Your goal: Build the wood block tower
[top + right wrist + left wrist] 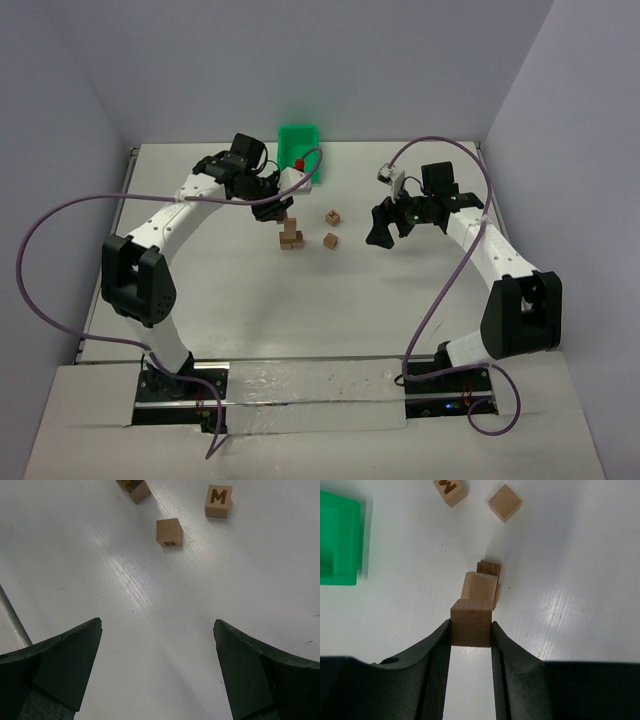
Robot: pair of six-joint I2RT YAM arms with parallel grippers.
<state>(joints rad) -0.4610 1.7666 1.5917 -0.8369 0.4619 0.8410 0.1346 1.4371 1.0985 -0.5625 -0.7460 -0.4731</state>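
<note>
My left gripper [279,211] is shut on a tan wood block [471,623] and holds it just above the tower [290,238], a short stack of tan cubes on a wider base. In the left wrist view the tower [482,584] shows right beyond the held block. Two loose wood blocks lie to the tower's right: one marked M [333,216] [218,501] and one with a dark mark [330,241] [169,531]. My right gripper [385,226] [157,625] is open and empty, above bare table to the right of the loose blocks.
A green plastic bin [299,150] stands at the back behind the tower; it also shows in the left wrist view [337,540]. Purple cables loop over both arms. Walls close in the table on three sides.
</note>
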